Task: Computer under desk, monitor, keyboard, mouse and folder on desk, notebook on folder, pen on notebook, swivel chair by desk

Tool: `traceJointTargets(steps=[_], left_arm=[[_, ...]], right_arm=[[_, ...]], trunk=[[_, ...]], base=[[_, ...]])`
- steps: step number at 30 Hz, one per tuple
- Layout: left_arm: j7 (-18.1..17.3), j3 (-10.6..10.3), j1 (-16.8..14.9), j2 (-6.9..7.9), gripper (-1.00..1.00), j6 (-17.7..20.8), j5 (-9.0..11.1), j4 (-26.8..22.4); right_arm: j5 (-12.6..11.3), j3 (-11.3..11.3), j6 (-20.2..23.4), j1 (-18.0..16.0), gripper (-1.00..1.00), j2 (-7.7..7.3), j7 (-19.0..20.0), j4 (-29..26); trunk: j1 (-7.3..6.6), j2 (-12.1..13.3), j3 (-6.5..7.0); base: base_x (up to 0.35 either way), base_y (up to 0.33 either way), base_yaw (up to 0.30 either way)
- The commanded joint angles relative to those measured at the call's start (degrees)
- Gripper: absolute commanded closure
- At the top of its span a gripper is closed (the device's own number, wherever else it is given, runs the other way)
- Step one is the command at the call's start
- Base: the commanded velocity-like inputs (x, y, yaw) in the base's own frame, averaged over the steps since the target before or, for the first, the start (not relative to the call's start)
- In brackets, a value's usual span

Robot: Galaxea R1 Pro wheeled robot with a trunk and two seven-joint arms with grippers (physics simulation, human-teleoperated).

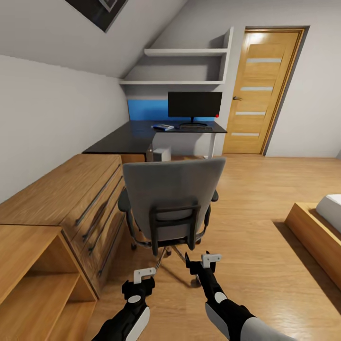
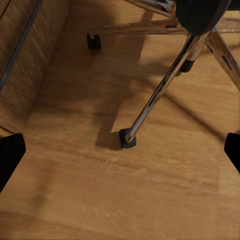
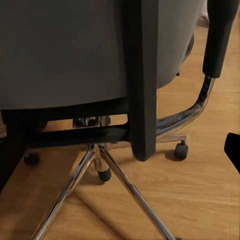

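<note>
Swivel chair (image 1: 173,203): stands on the wood floor (image 1: 265,199) directly ahead of the robot, back turned to the camera, well apart from the desk; wooden dresser (image 1: 61,199) just beside it on the robot's left.
Seat contents: hidden by the backrest; cannot tell whether the folder lies there.
Desk surface (image 1: 137,135): black top at the far wall, carrying the monitor (image 1: 194,104), a keyboard (image 1: 196,127) at its foot and a small blue-and-dark item (image 1: 163,127) too small to identify.
Computer (image 1: 162,153): pale grey box on the floor under the surface.
Handling, judged: chair is bulky and fairly heavy but rolls on castors (image 2: 127,139), so pushing suits it better than lifting. It may spin on its stem if pushed off-centre. Padded back gives; black frame is stiff.
Where to take hold, judged: black rectangular frame (image 1: 174,226) low on the backrest, or both sides of the back for an even push. Chrome legs (image 3: 135,192) look slick, poor choice.
Left arm: low, forearm reaching forward, left gripper (image 1: 143,275) near the floor short of the chair base; wrist view looks down at a chrome leg and castor.
Right arm: likewise low and forward, right gripper (image 1: 210,259) a little further ahead, close behind the back frame.
Gripper state: both spread wide, fingertips at the wrist views' edges, nothing held.
</note>
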Motion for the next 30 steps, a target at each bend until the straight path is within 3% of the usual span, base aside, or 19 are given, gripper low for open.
traceJointTargets(steps=[1,5,8,11,13,14,16,19,23,24,30], left_arm=[[0.4,-0.1,0.0,0.0,-1.0,0.2,0.1,-0.4],[0.6,-0.2,0.0,0.0,-1.0,0.6,0.1,-1.5],[0.8,-0.2,0.0,0.0,-1.0,1.6,0.1,-5.4],[0.9,-0.2,-0.1,0.0,-1.0,5.5,0.2,-9.9],[0.9,0.0,-0.3,0.0,-1.0,12.4,0.3,-14.3],[0.8,0.1,-0.3,0.0,-1.0,12.9,0.4,-14.2],[0.7,0.1,-0.3,0.0,-1.0,12.6,0.4,-13.1],[0.5,0.0,-0.4,0.0,-1.0,7.0,0.4,-8.8],[0.4,-0.1,-0.4,0.0,-1.0,4.2,0.3,-7.6],[0.6,-0.1,-0.4,0.0,-1.0,3.1,0.3,-7.2],[0.8,-0.1,-0.4,0.0,-1.0,3.0,0.2,-7.3]], right_arm=[[-0.2,0.5,-0.4,-0.1,-1.0,-0.01,-0.5,0.0],[-0.2,0.5,-1.2,0.0,-1.0,-0.02,-0.6,0.0],[-0.2,0.5,-1.5,0.0,-1.0,-0.08,-0.6,-0.1],[-0.1,0.5,-1.6,0.0,-1.0,-0.13,-0.7,-0.1],[-0.1,0.4,-1.6,0.0,-1.0,-0.29,-0.7,-0.3],[-0.1,0.4,-1.6,0.0,-1.0,-0.31,-0.7,-0.3],[-0.1,0.4,-1.6,0.0,-1.0,-0.32,-0.7,-0.3],[-0.1,0.5,-1.6,0.0,-1.0,-0.34,-0.7,-0.4],[-0.1,0.5,-1.7,0.0,-1.0,-0.34,-0.7,-0.5],[-0.1,0.5,-3.7,0.1,-1.0,-0.34,-0.6,-0.5],[-0.1,0.5,-3.9,0.1,-1.0,-0.34,-0.7,-0.5]], trunk=[[0.22,-0.4,-0.24],[1.1,-2.0,-0.95],[1.76,-3.2,-1.49],[2.41,-4.5,-2.03],[2.85,-5.3,-2.39],[3.07,-5.7,-2.57],[3.51,-6.5,-2.93],[4.17,-7.7,-3.47],[5.05,-9.3,-4.19],[5.27,-9.7,-4.37],[6.59,-12.1,-5.44]], base=[[0.0,0.0,0.0],[0.0,0.0,0.0],[0.0,0.0,0.0],[0.0,0.0,0.0],[0.0,0.0,0.0],[0.0,0.0,0.0],[0.0,0.0,0.0],[0.0,0.0,0.0],[0.0,0.0,0.0],[0.0,0.0,0.0],[0.0,0.0,0.0]])
